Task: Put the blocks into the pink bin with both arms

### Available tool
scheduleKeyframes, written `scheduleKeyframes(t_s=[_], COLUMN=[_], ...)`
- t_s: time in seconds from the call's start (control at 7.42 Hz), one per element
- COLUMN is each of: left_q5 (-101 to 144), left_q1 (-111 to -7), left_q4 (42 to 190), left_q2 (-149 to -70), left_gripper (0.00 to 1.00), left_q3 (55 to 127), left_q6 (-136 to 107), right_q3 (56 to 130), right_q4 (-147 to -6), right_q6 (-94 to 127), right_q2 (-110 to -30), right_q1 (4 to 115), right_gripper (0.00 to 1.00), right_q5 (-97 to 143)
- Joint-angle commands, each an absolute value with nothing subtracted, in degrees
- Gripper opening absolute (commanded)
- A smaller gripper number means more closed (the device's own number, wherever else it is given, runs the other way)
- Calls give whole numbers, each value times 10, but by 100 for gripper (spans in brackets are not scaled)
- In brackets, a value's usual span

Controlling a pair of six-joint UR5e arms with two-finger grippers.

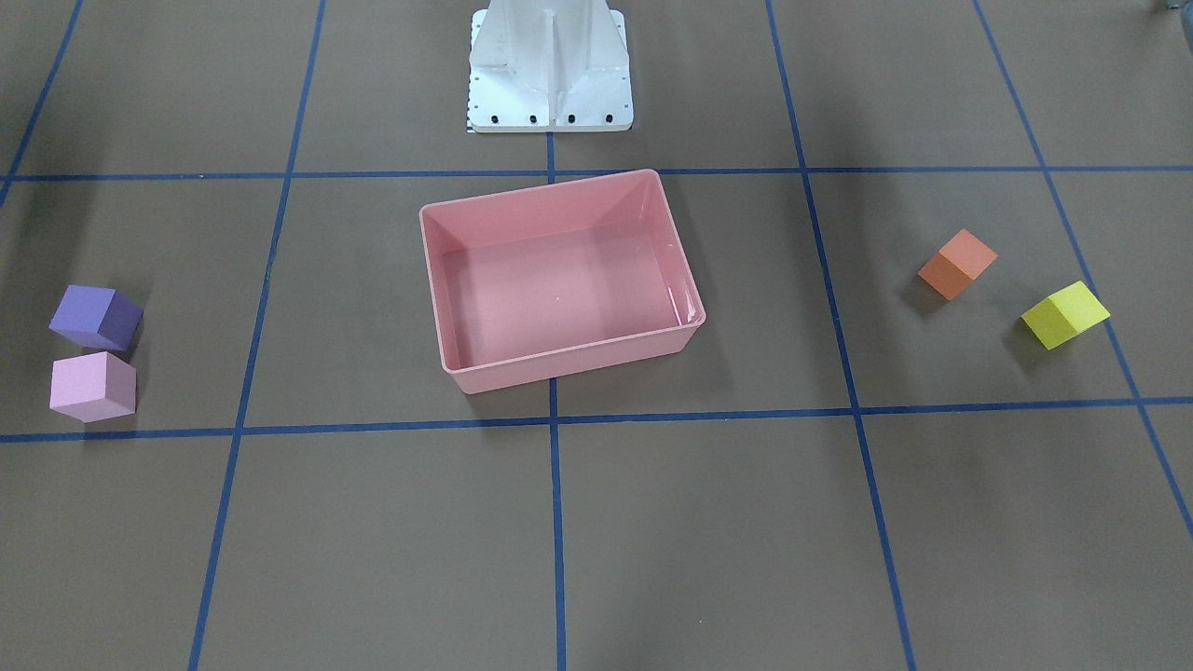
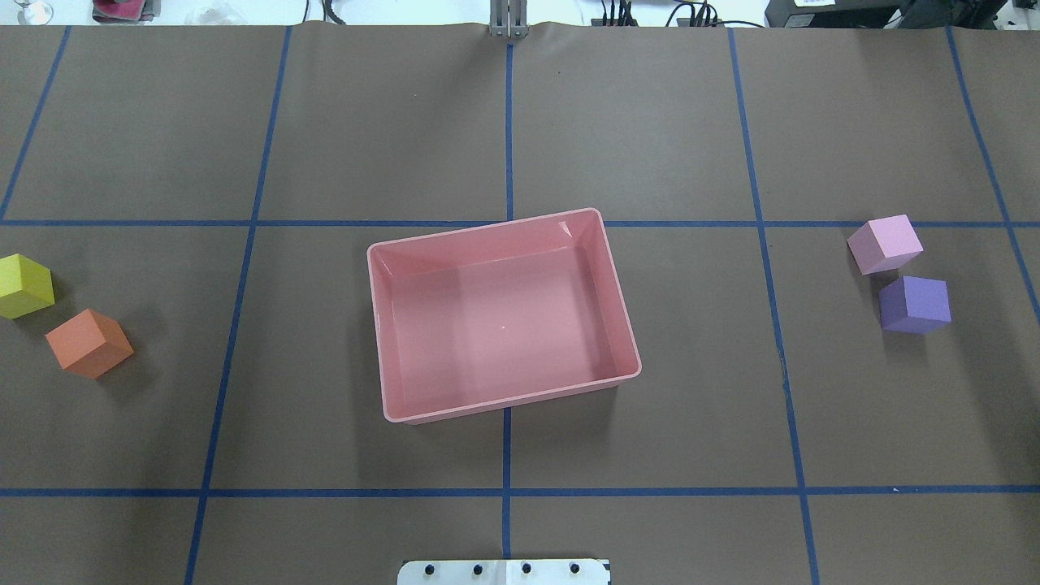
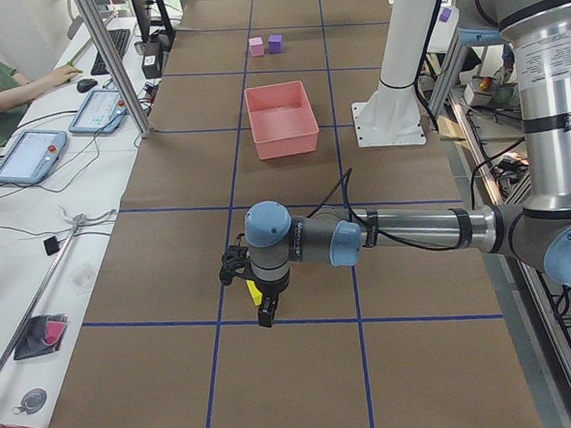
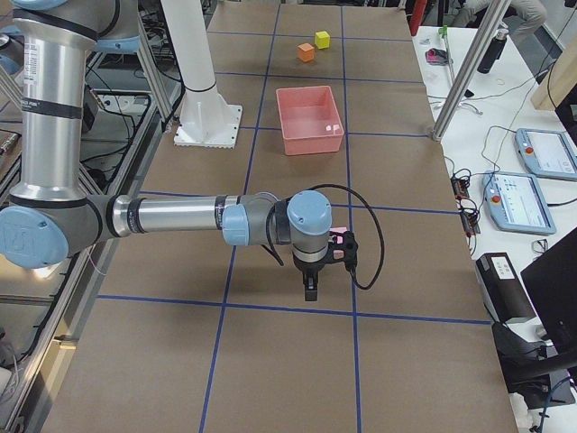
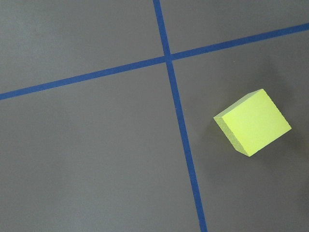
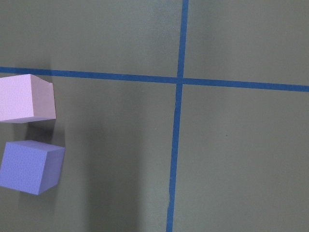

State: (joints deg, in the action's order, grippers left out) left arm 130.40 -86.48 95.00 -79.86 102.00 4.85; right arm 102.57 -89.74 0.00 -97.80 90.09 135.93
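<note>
Locate the pink bin [image 2: 496, 325] at the centre of the surface [image 2: 650, 122], ahead of the white base pedestal [image 2: 504, 573]. All four blocks rest on the surface, outside the bin.

On the robot's left, the yellow block [image 2: 24, 284] and the orange block [image 2: 89, 343] lie near each other, apart. On the robot's right, the light pink block [image 2: 886, 244] sits just beside the purple block [image 2: 916, 304].

The left fingers [image 3: 265, 315] hang close to the yellow block. The right fingers [image 4: 309, 287] hang near the pink and purple pair. Both sets of fingers are open.
</note>
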Motion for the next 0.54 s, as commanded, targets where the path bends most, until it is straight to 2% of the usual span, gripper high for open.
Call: scheduleKeyframes(t_s=[0.0, 0.4], left_q5=[1304, 1305], left_q1=[-865, -865], left_q4=[951, 949], left_q2=[-799, -802], left_gripper=[100, 100], left_q3=[1019, 1022], left_q6=[50, 50], right_q3=[1026, 1027], right_q4=[-897, -896], right_q6=[0, 0], right_q2=[-977, -977], right_q1=[901, 901], right_gripper=[100, 100], right_q5=[1360, 1359])
